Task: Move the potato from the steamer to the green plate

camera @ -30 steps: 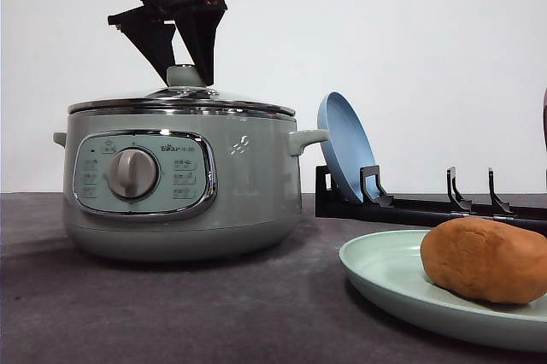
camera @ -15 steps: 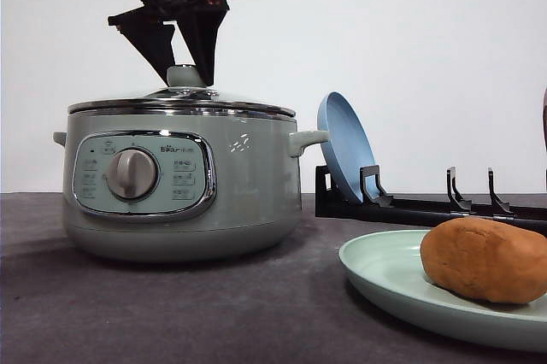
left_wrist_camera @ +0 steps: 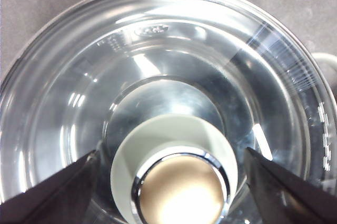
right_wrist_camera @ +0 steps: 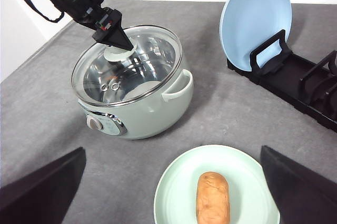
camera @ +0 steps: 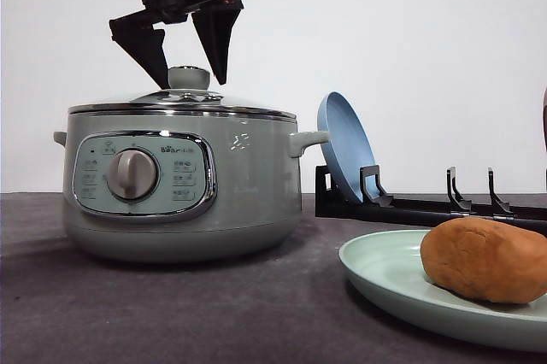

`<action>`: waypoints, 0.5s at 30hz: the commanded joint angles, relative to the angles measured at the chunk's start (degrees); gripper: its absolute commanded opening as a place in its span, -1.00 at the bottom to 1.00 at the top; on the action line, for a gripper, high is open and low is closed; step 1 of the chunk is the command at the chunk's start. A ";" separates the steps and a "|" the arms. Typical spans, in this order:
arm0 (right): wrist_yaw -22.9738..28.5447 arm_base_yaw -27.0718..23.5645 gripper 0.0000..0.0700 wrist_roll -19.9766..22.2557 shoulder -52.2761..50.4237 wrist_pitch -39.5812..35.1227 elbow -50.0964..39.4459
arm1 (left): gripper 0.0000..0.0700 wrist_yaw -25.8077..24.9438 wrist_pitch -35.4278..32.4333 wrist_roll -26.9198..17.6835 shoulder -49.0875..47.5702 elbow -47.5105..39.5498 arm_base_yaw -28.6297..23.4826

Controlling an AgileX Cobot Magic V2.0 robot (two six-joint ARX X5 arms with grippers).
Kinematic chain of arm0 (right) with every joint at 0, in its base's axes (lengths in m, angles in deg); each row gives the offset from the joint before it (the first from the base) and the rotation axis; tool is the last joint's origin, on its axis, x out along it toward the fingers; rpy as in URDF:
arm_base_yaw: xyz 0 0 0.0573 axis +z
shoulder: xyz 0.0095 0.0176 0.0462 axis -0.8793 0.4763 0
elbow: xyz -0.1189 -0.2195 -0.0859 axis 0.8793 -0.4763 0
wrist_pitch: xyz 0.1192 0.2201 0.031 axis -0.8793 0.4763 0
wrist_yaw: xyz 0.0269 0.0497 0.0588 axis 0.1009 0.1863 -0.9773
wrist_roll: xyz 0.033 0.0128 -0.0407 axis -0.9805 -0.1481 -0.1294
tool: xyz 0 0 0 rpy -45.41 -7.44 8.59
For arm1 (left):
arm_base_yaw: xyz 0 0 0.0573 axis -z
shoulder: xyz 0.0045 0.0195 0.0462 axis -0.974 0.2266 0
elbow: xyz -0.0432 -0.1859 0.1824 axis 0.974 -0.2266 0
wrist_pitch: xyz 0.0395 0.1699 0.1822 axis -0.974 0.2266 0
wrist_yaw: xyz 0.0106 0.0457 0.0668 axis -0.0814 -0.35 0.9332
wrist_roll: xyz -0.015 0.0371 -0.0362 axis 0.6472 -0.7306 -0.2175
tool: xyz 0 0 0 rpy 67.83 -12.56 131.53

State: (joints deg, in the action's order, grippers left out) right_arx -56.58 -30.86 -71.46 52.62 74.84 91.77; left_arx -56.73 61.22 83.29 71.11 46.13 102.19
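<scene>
The potato (camera: 485,260) lies on its side on the green plate (camera: 385,283), at the near right of the table (camera: 171,313). From the right wrist view the potato (right_wrist_camera: 212,196) sits close to the middle of the green plate (right_wrist_camera: 174,192), long axis running near to far. Nothing grips it.

The steamer (camera: 179,184) stands well apart to the left, control panel and grey dial (camera: 132,173) facing the front camera. Its glass lid (camera: 184,101) is seated on the rim, green knob (camera: 188,78) upright at the centre.

The left gripper (camera: 188,61) hangs directly over the lid knob, jaws spread wide, one finger on either side of the knob and clear of it. The left wrist view confirms this: the knob (left_wrist_camera: 179,182) lies between the two dark fingers (left_wrist_camera: 58,192) with a gap on both sides, nothing held. Through the glass lid (left_wrist_camera: 158,66) the inside of the pot reads as bare metal.

The right gripper (right_wrist_camera: 174,182) is above the green plate, jaws wide apart, empty.

Behind the plate a black dish rack (camera: 427,206) runs along the right. A blue plate (camera: 346,146) stands tilted in its left slot, near the steamer's right side handle (camera: 308,137).
</scene>
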 commanded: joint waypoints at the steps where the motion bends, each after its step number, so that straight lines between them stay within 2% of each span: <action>1: 0.24 0.24 1.00 0.66 0.33 -0.57 1.11 | 0.60 -0.13 -0.23 0.96 -0.23 2.57 0.23; 15: 0.22 0.24 1.00 1.09 0.33 0.58 1.09 | 0.59 -0.13 4.91 1.15 -18.33 2.77 0.23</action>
State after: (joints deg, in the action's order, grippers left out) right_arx -56.59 -30.86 -71.33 52.62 75.56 91.77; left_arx -56.76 66.07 84.18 52.72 47.29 102.19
